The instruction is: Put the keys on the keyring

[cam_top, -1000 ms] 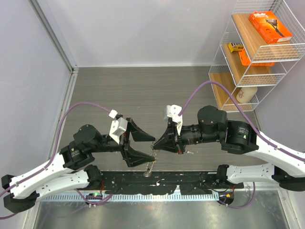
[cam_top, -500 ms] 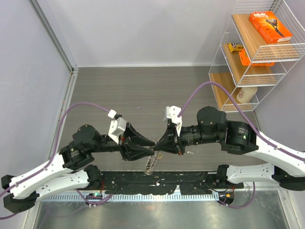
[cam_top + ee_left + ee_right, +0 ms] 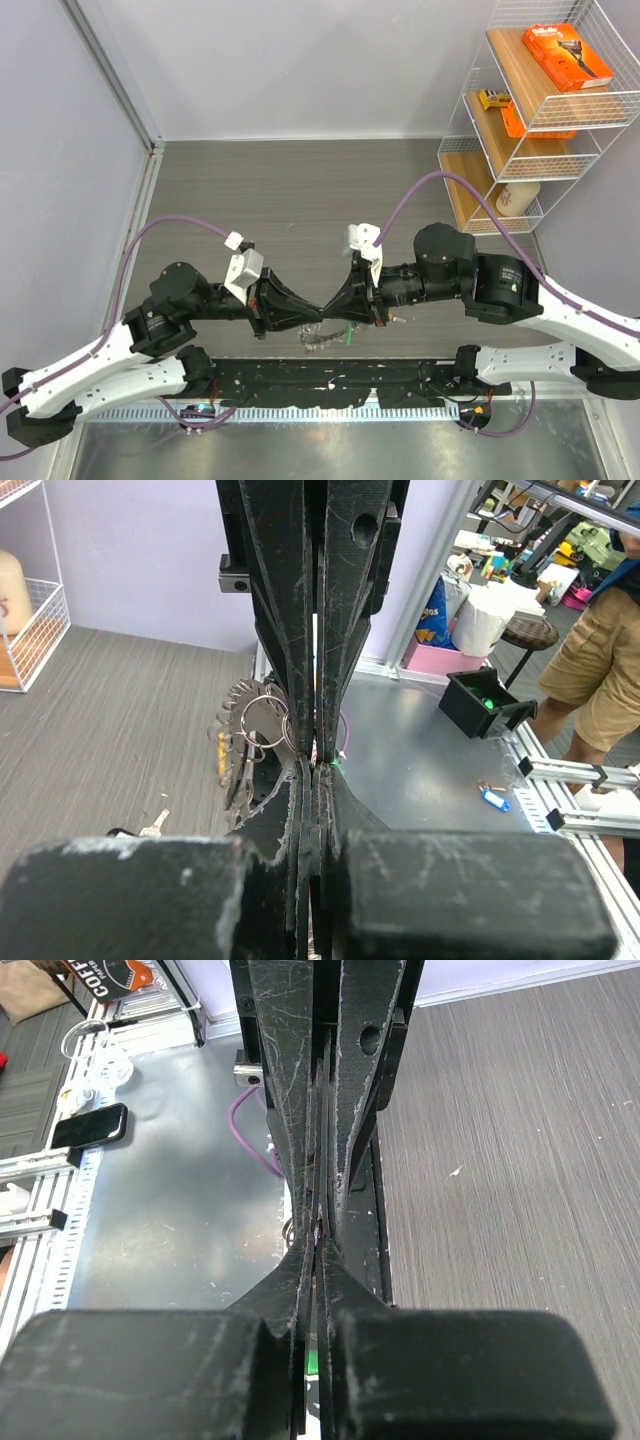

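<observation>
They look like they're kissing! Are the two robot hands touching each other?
Touching. In the left wrist view, the left hand and the right hand, both shut, meet tip to tip with no gap showing.

The left claw [image 3: 316, 309], spread wide a second ago, now has its two black fingers pressed flat together. Their tips meet the tip of the right claw [image 3: 330, 304] nose to nose. The closing is nearly done half a second ago and finishes now.

The thin silver metal keyring fanned with small silver keys [image 3: 320, 340] hung straight down below the right claw's tip. It now swings up and lies nearly level just beneath the spot where the two claws meet, its ring running into the seam of the left claw's tips. A small bright green tag [image 3: 347, 333], unseen before, now shows just under the right claw.
</observation>
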